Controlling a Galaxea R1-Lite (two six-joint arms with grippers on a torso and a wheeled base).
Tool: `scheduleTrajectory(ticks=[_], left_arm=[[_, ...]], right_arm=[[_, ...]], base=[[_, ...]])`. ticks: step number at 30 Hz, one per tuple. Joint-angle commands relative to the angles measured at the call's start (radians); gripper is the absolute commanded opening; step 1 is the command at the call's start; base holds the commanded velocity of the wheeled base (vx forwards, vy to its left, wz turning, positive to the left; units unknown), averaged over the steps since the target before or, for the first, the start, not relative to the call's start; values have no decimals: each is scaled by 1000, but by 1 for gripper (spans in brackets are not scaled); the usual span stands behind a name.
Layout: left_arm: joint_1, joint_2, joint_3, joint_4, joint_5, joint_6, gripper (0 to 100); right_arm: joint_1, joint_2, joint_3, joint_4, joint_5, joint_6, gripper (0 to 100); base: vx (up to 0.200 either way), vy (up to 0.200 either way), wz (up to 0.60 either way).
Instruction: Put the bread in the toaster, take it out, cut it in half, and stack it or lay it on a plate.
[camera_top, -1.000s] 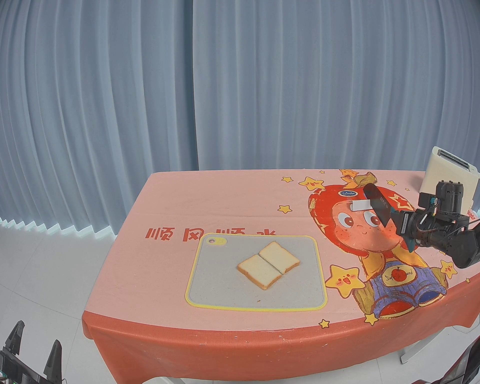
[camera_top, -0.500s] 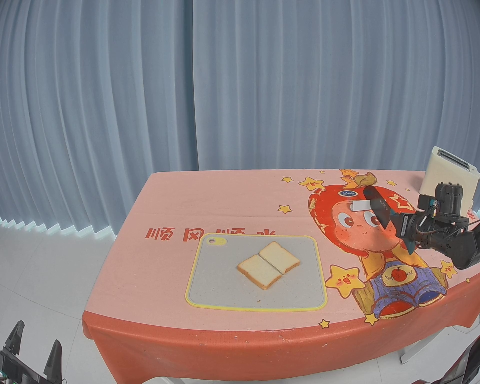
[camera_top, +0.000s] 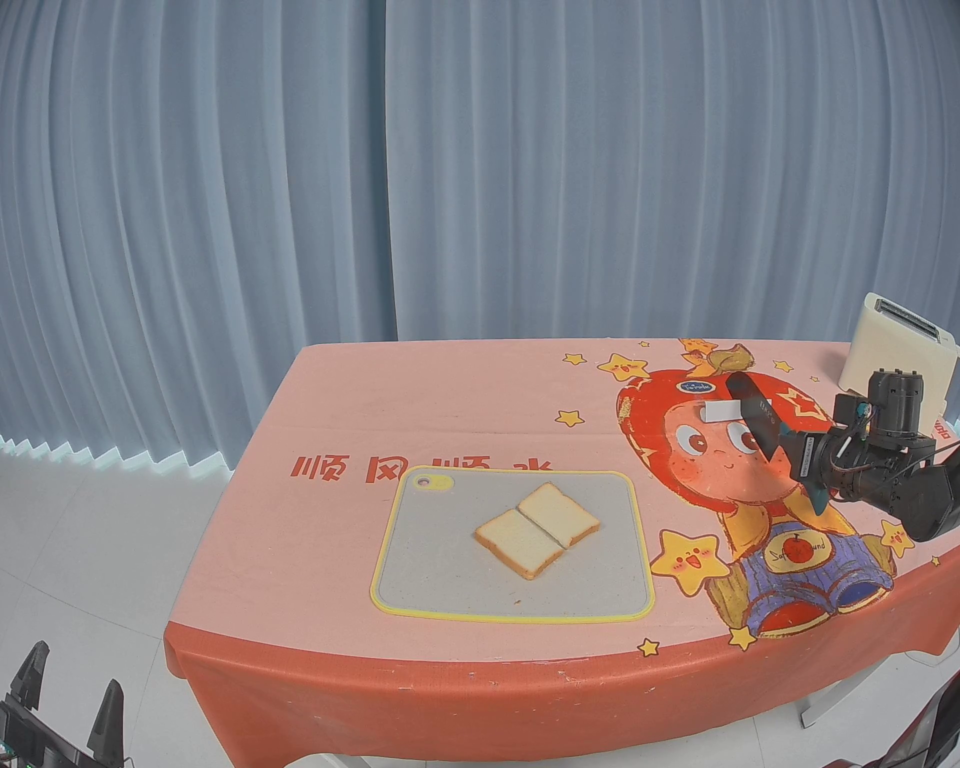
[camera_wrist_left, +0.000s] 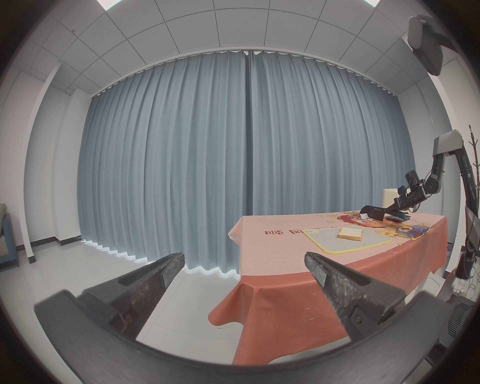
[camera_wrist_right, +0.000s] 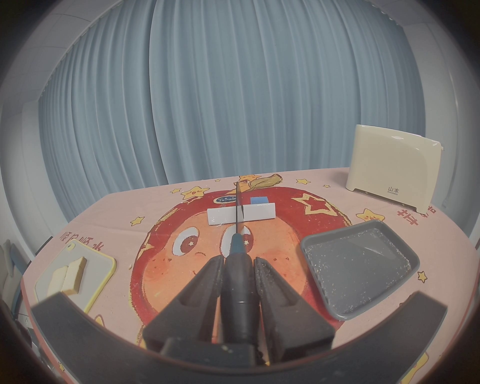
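Bread (camera_top: 538, 528), already cut in two, lies on a grey board (camera_top: 450, 560) with a yellow rim, near the front edge of a table (camera_top: 400, 400) draped in a pink cartoon-print cloth. The two halves sit side by side with their cut edges touching. From the left wrist view, the bread (camera_wrist_left: 350, 233) shows as a pale block on the board (camera_wrist_left: 340, 241).

Well to the right of the board, the right gripper (camera_top: 815, 460) hangs above the table. Its fingers are clamped on the dark handle of a knife (camera_top: 755, 410). In the right wrist view, the gripper (camera_wrist_right: 239, 262) holds the knife (camera_wrist_right: 238, 240) edge-down, with the blade running out over a small white rest (camera_wrist_right: 260, 212). Whether the blade touches the rest cannot be told.

A dark grey plate (camera_wrist_right: 360, 262) with raised sides sits on the cloth just beside the gripper. A cream toaster (camera_wrist_right: 395, 167) stands upright beyond it, at the table's far right edge (camera_top: 895, 345).

The left gripper (camera_wrist_left: 245, 265) hangs low off the table's left side, well apart from the bread. Its fingers (camera_top: 105, 715) are spread wide and hold nothing. Blue-grey curtains (camera_top: 400, 170) close off the room behind.
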Motion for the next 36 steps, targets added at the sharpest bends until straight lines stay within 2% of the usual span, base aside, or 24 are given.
scheduleTrajectory(ticks=[1,5,27,36], left_arm=[[0,-16,18,0,0,0,100],[0,-16,18,0,0,0,100],[0,-16,18,0,0,0,100],[0,-16,18,0,0,0,100]], right_arm=[[3,-3,0,-1,-3,2,100],[1,-6,-3,-1,8,5,100],[6,-86,0,1,2,8,100],[43,-179,29,1,5,8,100]], base=[[0,0,0],[0,0,0],[0,0,0],[0,0,0]])
